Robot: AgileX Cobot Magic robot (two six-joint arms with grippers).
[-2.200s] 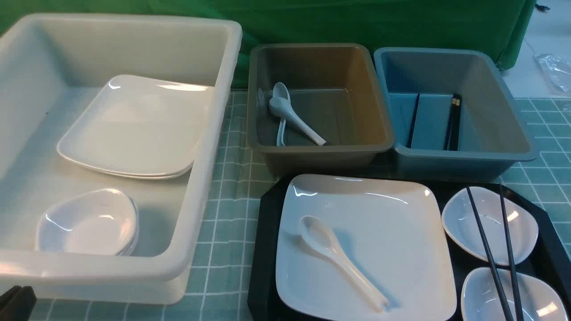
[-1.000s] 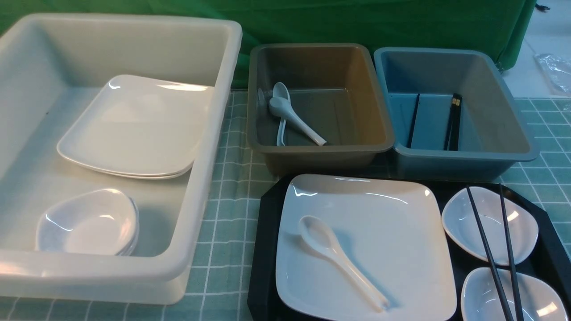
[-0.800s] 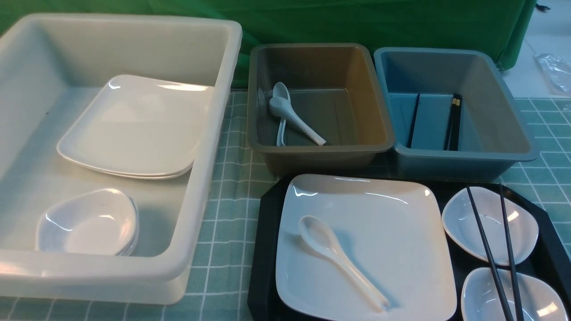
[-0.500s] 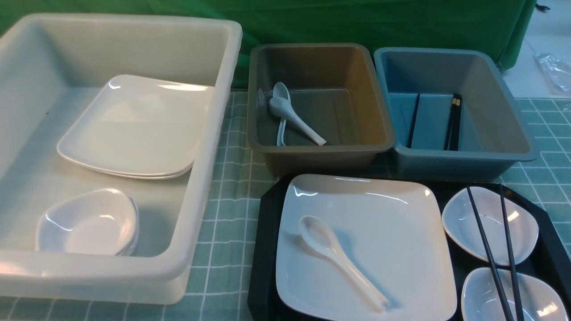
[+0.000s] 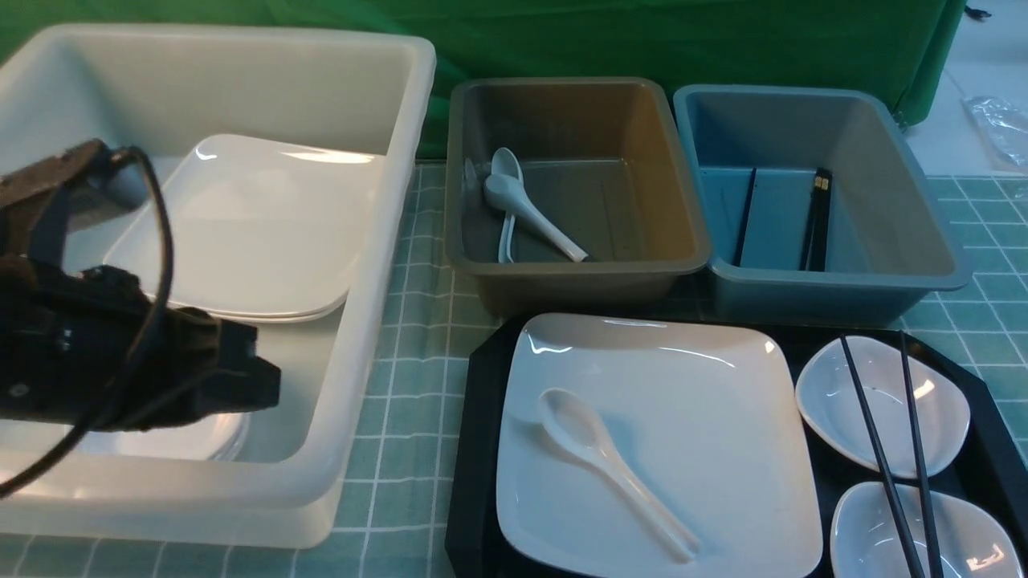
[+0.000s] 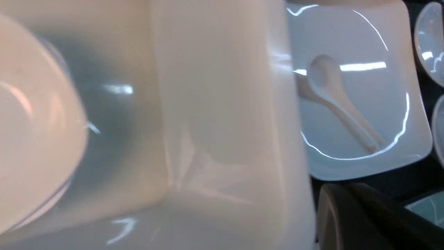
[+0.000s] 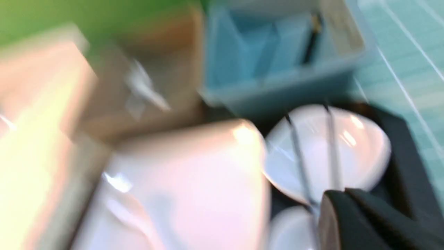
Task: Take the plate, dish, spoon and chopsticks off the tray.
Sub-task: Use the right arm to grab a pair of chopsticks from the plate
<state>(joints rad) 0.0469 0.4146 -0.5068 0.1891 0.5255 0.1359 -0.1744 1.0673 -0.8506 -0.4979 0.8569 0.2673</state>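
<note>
The plate (image 5: 683, 417) lies on the left part of the tray (image 5: 478, 449), and the spoon (image 5: 618, 478) lies on the plate with its bowl toward the far left. The chopsticks (image 5: 881, 457) rest across the two small dishes (image 5: 819, 401) on the right part of the tray. The tray stands on the table (image 5: 409, 417), just in front of the grey tub (image 5: 578, 277) with other spoons (image 5: 530, 213) and the blue tub (image 5: 835, 289) with other chopsticks (image 5: 817, 217). To the left is the white tub (image 5: 361, 321) with stacked plates (image 5: 257, 225).

The front view shows the left arm (image 5: 96, 353) above the near part of the white tub, but not the right arm. The left wrist view shows the tub wall very close, with the plate and spoon beyond it, and only a dark part of the left hand (image 6: 350, 218). The right wrist view is strongly blurred; it shows a dish with the chopsticks and a dark part of the right hand (image 7: 364, 222). Both hands are clenched.

Half a second ago the left arm was not in the front view; now it covers the bowls in the white tub. The things on the tray have not moved
</note>
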